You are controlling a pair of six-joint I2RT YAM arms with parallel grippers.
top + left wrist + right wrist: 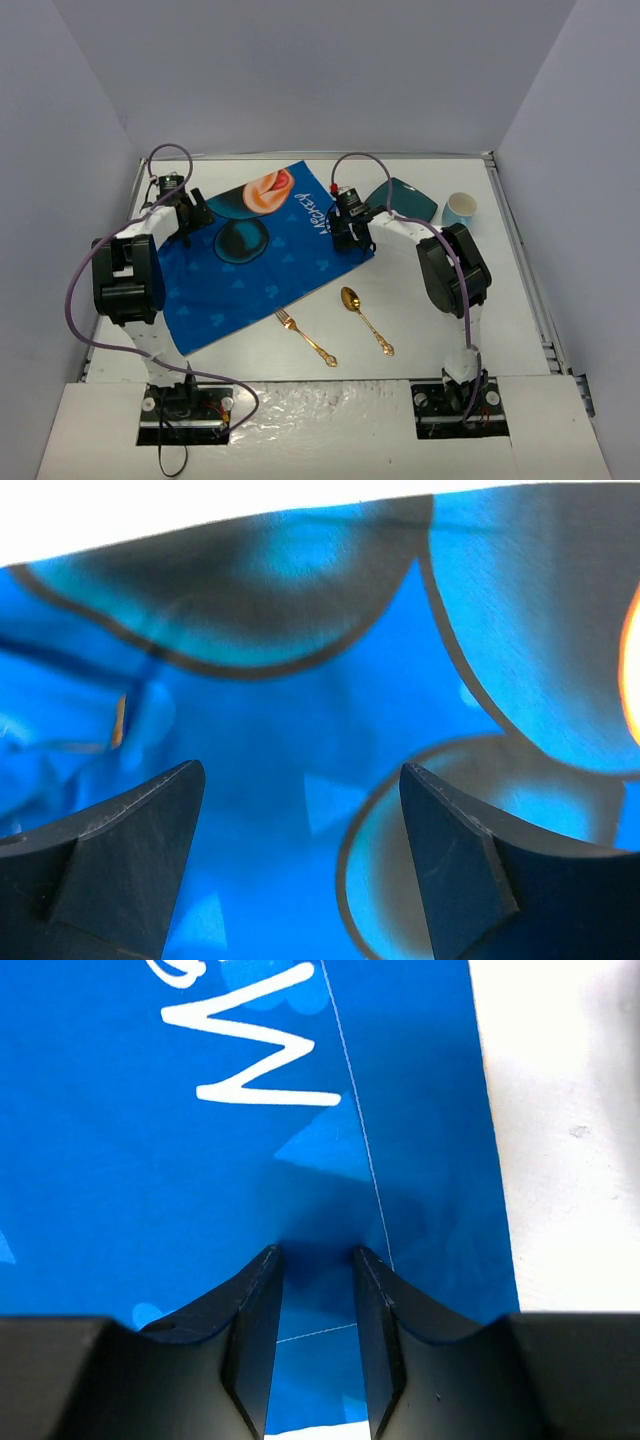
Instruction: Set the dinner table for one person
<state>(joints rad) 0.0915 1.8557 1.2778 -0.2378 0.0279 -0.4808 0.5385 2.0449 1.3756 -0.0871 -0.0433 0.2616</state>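
Note:
The white dinner table (520,300) carries a blue Mickey-print placemat (250,255) lying at an angle. My left gripper (192,212) is over the mat's far left edge; in the left wrist view it (300,770) is wide open and empty just above the mat (330,710). My right gripper (348,228) is at the mat's right corner; in the right wrist view it (315,1252) has its fingertips (262,1260) down on the mat (200,1190), with a narrow gap over flat cloth near the stitched hem. A gold fork (305,338) and a gold spoon (365,318) lie near the front.
A dark teal plate (405,200) and a light blue cup (460,208) stand at the back right, close behind my right arm. Grey walls enclose the table on three sides. A metal edge strip (530,270) runs down the right side.

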